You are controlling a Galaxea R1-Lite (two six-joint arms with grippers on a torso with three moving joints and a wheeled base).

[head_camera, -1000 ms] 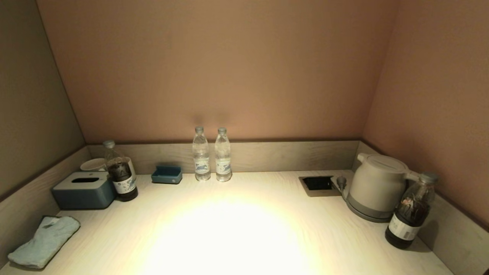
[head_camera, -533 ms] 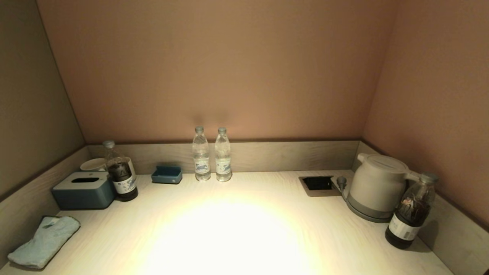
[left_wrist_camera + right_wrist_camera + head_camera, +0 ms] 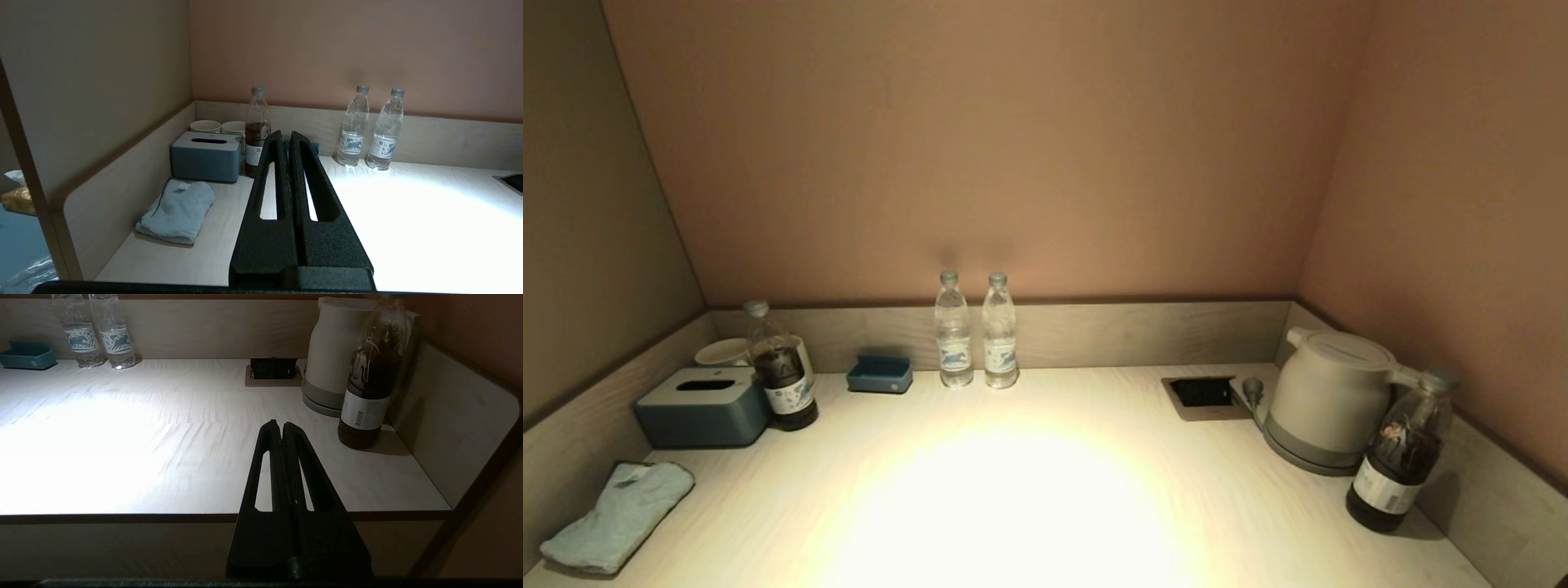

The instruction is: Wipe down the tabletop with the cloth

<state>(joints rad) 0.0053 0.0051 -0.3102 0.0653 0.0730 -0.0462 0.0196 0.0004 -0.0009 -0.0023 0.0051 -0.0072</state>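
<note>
Cloth (image 3: 617, 514) unmoved on tabletop (image 3: 1013, 490) since earlier; both tools (image 3: 286, 136) (image 3: 281, 425) pressed closed, empty, seemingly short of it.

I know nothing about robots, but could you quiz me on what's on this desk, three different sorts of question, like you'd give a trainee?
1. True or false: the cloth is already gripped by a pincer.
2. Which stands nearest the kettle? A) tissue box B) socket recess C) blue tray
3. Fill in: the two clear water bottles stand at the tabletop's ____ rim.

Key
1. False: it lies alone at the near left corner; the left pincer and right pincer are both shut and hold nothing.
2. B
3. Back
</note>
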